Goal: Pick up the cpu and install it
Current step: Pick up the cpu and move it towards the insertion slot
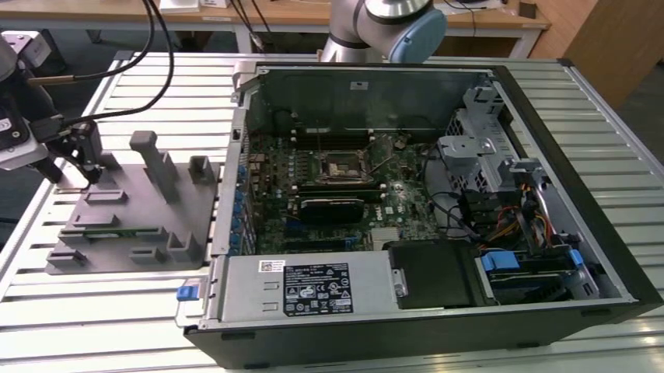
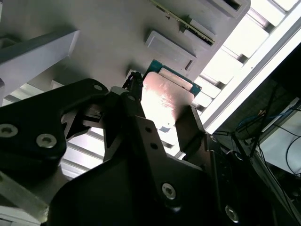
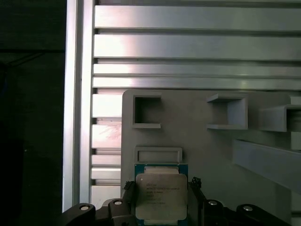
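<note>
Black two-fingered pincer (image 3: 161, 184) set narrow around a small flat square cpu (image 3: 161, 200) with a silvery metal top and thin green rim, one fingertip (image 3: 128, 186) at each of two opposite edges, by all appearances gripping it. Same hold in the second wrist view: pincer (image 2: 161, 101) flanking the bright lid of the cpu (image 2: 168, 94), grey plastic fixture tray (image 2: 108, 28) behind. No telling whether the cpu is raised clear of the tray or resting on it.

Seen from the exterior view, pincer (image 1: 73, 167) low over the far end of the fixture tray (image 1: 124, 225), at the exterior view's left, on a slatted aluminium table (image 1: 93, 311).

Black square socket frame (image 1: 343, 165) on the green motherboard (image 1: 405, 210), inside an open black computer case (image 1: 623, 272), well apart from the pincer and toward the exterior view's right, the case's side wall standing between. No long axis to a square cpu; grip taken straight across it, lid facing up toward the first wrist view.

Judged a pick-up under way, installation not yet done, with the cpu at the tray and not at the socket.
</note>
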`<state>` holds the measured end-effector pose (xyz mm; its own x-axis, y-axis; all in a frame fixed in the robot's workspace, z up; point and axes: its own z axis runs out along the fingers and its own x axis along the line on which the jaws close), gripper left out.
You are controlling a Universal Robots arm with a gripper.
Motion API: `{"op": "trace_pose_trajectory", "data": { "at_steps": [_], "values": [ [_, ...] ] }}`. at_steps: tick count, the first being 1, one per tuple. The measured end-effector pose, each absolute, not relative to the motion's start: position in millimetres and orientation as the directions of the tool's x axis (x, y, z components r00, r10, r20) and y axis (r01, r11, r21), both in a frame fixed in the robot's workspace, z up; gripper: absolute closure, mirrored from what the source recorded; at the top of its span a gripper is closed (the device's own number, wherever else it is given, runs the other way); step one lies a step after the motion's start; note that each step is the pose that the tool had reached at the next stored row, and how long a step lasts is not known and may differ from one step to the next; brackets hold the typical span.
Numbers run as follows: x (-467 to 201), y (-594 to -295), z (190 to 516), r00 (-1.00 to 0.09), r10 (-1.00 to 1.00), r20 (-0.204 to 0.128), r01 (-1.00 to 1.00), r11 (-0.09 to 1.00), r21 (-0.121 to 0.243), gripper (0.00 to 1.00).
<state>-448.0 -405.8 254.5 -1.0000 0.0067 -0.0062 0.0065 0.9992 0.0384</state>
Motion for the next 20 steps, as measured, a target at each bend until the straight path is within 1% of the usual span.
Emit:
{"op": "trace_pose_trajectory", "data": {
  "at_steps": [20],
  "values": [
    [-448.0, -405.6, 273.0, -1.000, 0.007, -0.006, 0.006, 0.999, 0.038, 0.47]
  ]
}}
